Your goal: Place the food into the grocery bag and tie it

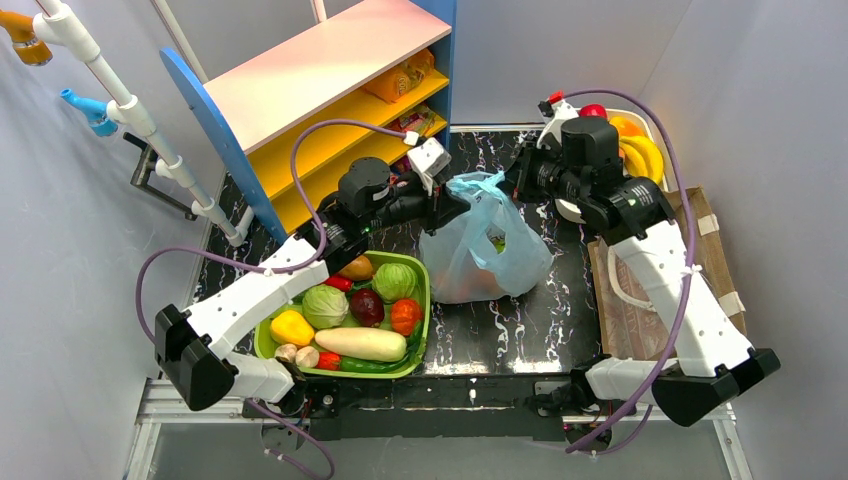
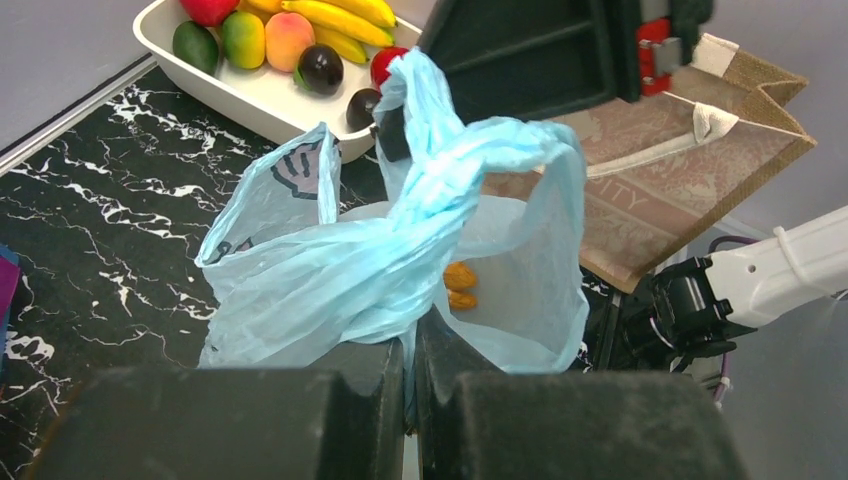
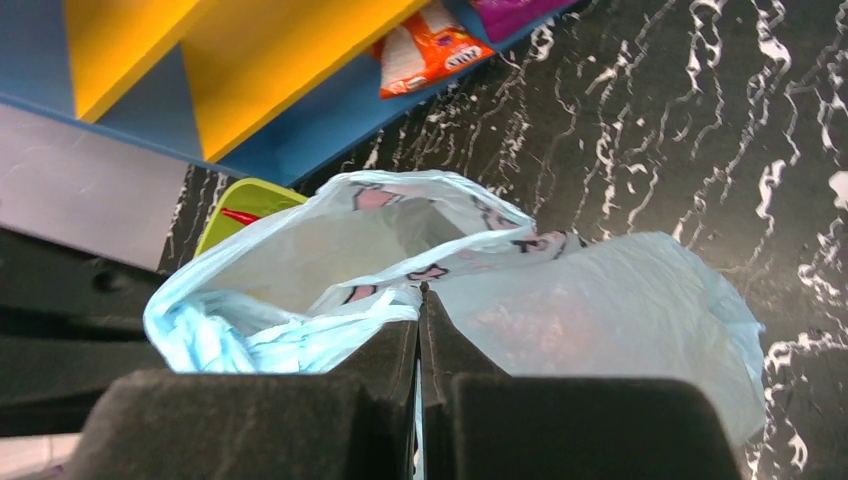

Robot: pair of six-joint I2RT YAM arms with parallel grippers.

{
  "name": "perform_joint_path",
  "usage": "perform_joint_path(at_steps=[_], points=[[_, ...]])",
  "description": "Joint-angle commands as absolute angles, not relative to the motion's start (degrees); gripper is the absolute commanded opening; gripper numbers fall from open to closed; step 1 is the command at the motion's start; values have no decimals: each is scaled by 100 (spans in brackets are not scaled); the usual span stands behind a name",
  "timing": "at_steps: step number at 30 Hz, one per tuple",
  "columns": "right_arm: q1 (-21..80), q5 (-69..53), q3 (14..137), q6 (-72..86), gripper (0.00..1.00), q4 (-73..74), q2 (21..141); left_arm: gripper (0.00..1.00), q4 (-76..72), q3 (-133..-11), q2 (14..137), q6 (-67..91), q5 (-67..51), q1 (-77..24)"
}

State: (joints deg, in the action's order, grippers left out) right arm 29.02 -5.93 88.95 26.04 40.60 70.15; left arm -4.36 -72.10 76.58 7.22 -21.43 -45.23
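1. Pinching plastic on both sides. The left claw [image 2: 410,352] is clamped shut on a bunched strip of the grocery bag [image 2: 320,280], and the right claw [image 3: 420,318] is closed on film at the opposite rim. The bag stands on the table between the two claws, its body sagging just below their tips.
2. It looks like thin, crinkly, nearly weightless film, so it is likely slippery, holds no shape of its own and may tear if yanked. The safest hold seems to be where the plastic is gathered thick at the handles, not on the single-sheet wall.
3. A green basket [image 1: 427,310] sits behind the left claw, back along its arm. It is packed with two cabbages [image 1: 395,281], a long white radish [image 1: 362,343] and other vegetables.
4. A white tray [image 2: 260,105] lies across the bag from the left claw, beyond the right claw. It holds bananas [image 2: 340,15] and assorted fruit.
5. One handle loop [image 2: 470,160] rises just ahead of the left claw's tips, twisted into a rope and arching towards the right claw. By my reading, the tying is under way here.
6. The food [image 2: 460,285] shows as small orange pieces low inside the bag, just ahead of the left claw. That little weight at the bottom is probably all that anchors the bag.
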Motion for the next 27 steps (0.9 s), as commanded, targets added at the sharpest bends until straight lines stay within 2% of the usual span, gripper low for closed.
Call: perform_joint_path(at_steps=[1,12,18,27], points=[[2887,175,9378,2846,1,4422,7182,0,-221,-7213,7285,430,-2309,-4536],[2887,1450,10070,2991,1,5009,7578,0,484,-7613,7326,-207,-2279,-4540],[2873,1860,10053,2904,1,5167,7753,0,570,-7644,7313,-347,-2323,-4538],[2482,1889,10435,2673,1,5309,8127,0,747,-7569,7126,-500,-2212,-4454]])
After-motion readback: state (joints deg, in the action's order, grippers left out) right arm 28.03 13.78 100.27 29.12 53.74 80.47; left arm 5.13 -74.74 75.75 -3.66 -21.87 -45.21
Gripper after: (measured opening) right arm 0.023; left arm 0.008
